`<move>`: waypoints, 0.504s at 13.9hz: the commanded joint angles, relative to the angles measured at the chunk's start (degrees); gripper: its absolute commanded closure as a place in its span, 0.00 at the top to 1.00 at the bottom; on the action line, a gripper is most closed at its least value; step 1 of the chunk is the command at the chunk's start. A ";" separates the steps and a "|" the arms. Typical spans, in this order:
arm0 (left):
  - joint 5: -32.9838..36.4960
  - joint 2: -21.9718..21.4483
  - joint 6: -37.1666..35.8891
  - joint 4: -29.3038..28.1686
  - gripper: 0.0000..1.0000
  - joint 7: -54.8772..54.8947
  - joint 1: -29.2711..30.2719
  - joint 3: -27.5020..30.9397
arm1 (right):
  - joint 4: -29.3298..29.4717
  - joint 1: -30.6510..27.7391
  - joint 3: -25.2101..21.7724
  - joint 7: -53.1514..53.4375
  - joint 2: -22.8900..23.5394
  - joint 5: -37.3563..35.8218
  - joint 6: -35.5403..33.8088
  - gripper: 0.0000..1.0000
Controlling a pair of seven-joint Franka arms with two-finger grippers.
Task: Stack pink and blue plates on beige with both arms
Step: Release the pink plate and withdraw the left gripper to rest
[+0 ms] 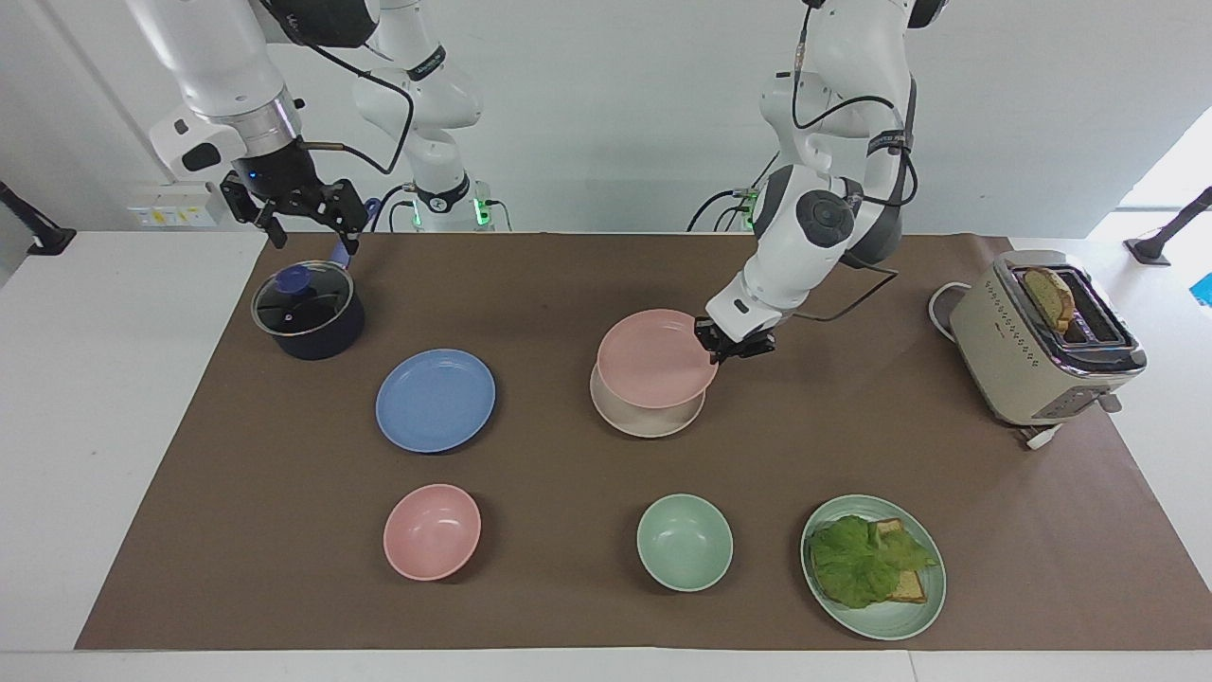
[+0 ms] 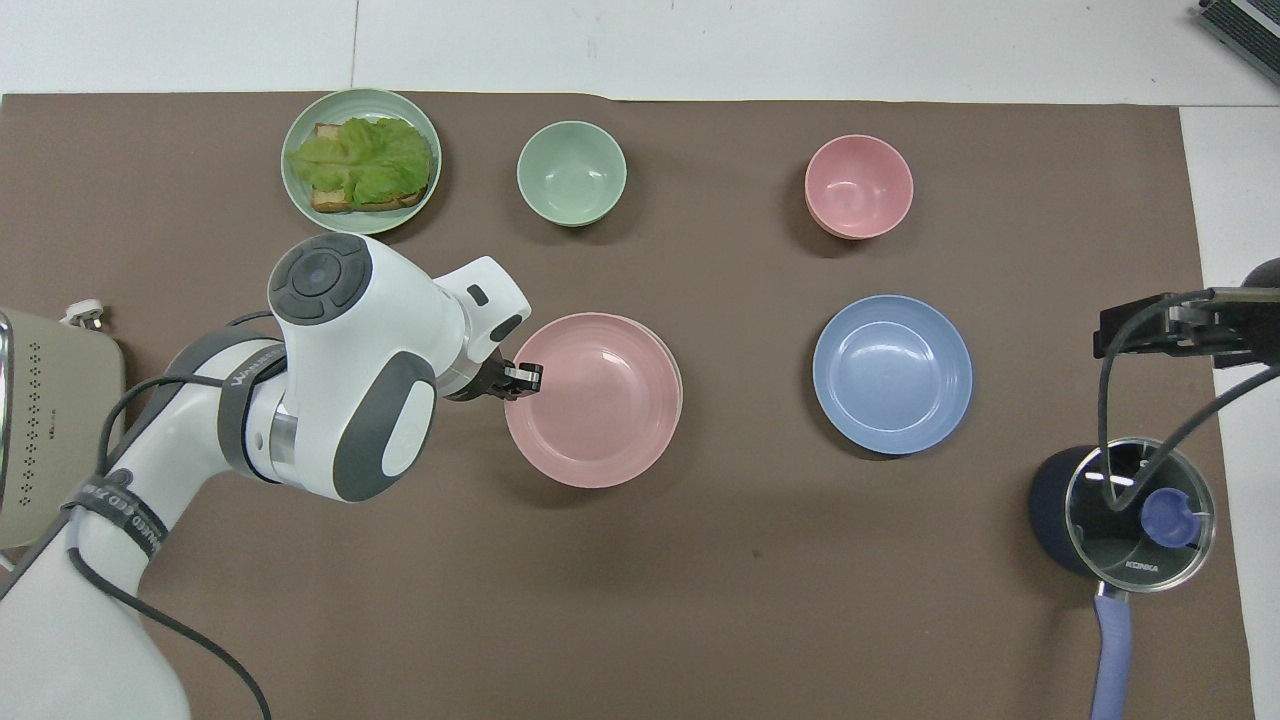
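The right gripper (image 1: 303, 232) hangs beside the lidded saucepan (image 1: 308, 311) at the right arm's end of the table, its fingers spread wide and holding nothing — that arm waits. The blue plate (image 1: 436, 400) lies flat on the brown mat (image 1: 568, 275), between the saucepan and the pink bowl (image 1: 432, 531), which sits farther from the robots. Toward the middle, the left gripper (image 1: 717, 351) is clamped on the rim of the pink plate (image 1: 655, 358), holding it in the air just above the beige plate (image 1: 648, 417) — from overhead (image 2: 592, 400) it covers nearly all of the beige one. The green bowl (image 1: 685, 542) and the green plate with lettuce and bread (image 1: 873, 566) sit farther from the robots. The toaster (image 1: 1042, 341) stands at the left arm's end.
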 commanded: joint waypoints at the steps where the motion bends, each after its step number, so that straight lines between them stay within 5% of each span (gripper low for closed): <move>1: -0.97 -0.24 1.67 -1.53 0.00 -0.50 -1.20 0.92 | -1.80 -0.95 0.28 -1.56 -1.59 0.43 0.49 1.00; 7: -1.15 0.90 4.75 -1.89 0.00 -0.33 -2.17 1.00 | -1.80 -0.95 0.28 -1.56 -1.59 0.43 0.49 1.00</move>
